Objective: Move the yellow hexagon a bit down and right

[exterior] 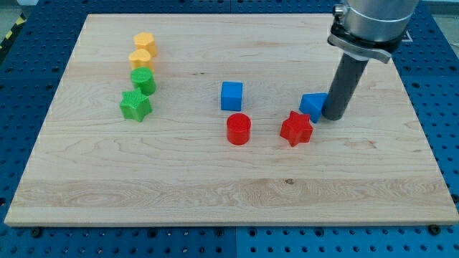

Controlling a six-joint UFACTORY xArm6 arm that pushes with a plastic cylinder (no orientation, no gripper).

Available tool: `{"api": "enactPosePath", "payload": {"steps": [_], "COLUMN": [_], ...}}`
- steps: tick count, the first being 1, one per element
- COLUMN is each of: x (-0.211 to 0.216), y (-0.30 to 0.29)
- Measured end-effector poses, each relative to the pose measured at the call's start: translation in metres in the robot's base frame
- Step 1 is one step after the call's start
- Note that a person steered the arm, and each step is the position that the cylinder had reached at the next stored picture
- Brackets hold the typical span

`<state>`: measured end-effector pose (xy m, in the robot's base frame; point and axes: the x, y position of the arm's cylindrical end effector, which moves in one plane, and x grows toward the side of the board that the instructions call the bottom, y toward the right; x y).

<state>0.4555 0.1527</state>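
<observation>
Yellow hexagon (145, 42): sat at the top of a column of four blocks near the view's upper left.
Column below it: yellow heart-like block (141, 59) touching it, then green cylinder (143, 80), then green star (135, 105).
My tip (333, 115): rested far to the view's right, just beside a blue block (313, 105); no jaws existed to open or close.
Nearby: red star (296, 128), red cylinder (238, 129), blue cube (232, 95).
Risk: a downward shove would likely drag the yellow neighbour along, and crossing over could knock the middle blocks.
</observation>
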Motion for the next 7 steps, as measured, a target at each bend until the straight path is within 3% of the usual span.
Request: {"api": "enactPosePath", "payload": {"steps": [2, 4, 5, 6, 7], "x": [-0.034, -0.063, -0.124, -0.168, -0.197], "y": [-0.036, -0.027, -0.02, -0.056, -0.133]}}
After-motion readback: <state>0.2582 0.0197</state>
